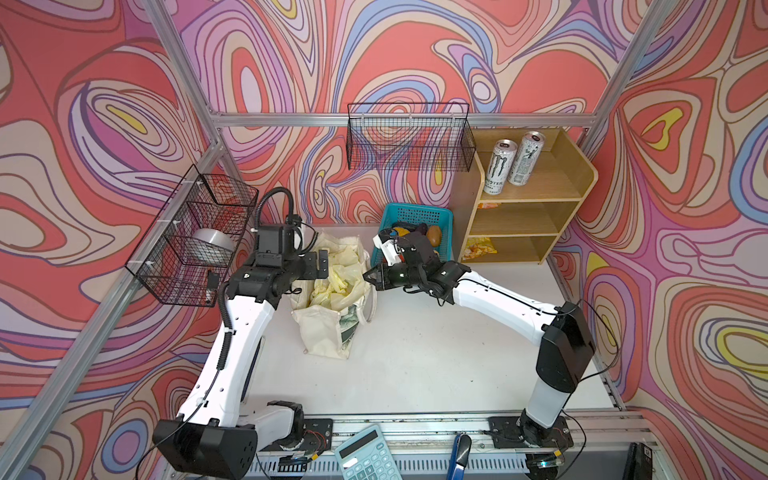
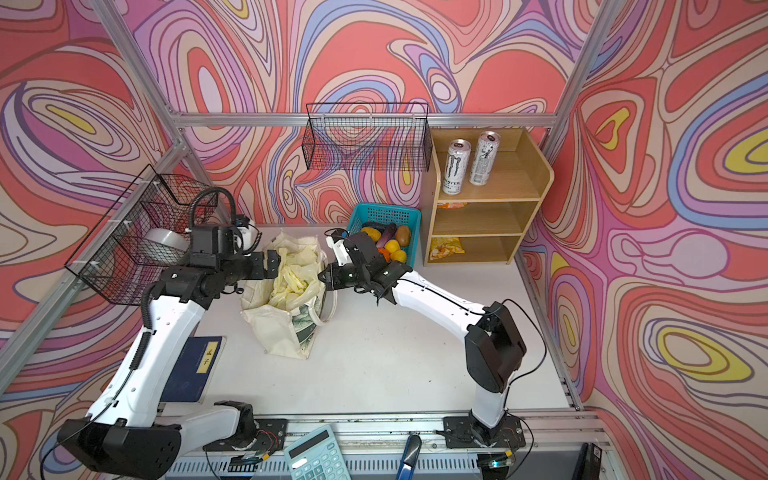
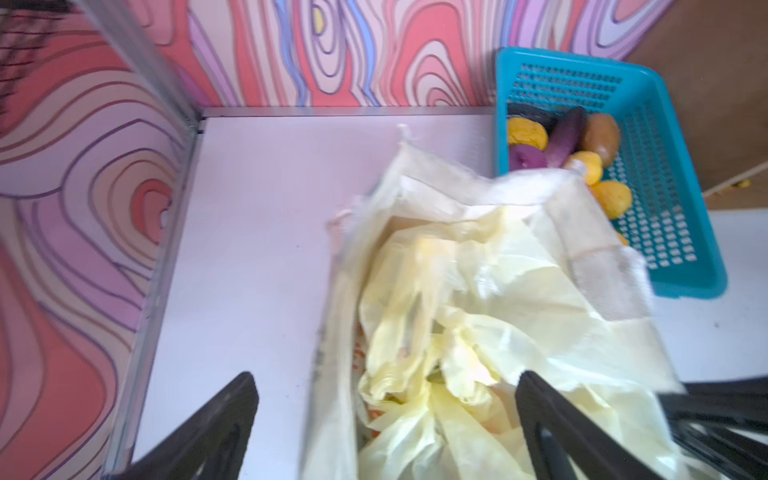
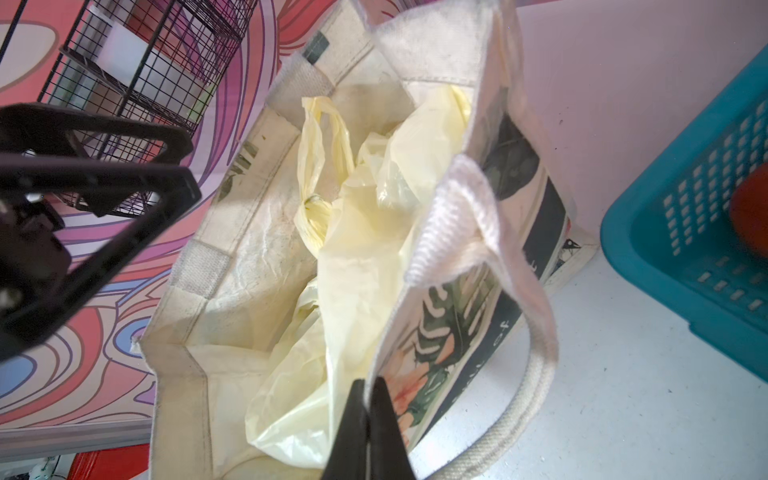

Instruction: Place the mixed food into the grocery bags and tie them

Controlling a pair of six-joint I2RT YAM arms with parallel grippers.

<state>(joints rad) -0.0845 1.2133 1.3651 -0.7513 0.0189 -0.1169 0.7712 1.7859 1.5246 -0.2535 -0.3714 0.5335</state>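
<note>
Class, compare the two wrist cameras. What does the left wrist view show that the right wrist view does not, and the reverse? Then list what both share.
Left wrist only: the purple eggplant, brown potato and yellow lemons in the teal basket.
Right wrist only: the leaf-printed side of the canvas tote, its woven handle, and the right gripper shut on the tote's rim.
Both: the canvas tote, the pale-yellow plastic bag inside it, the teal basket, and the open left gripper.
</note>
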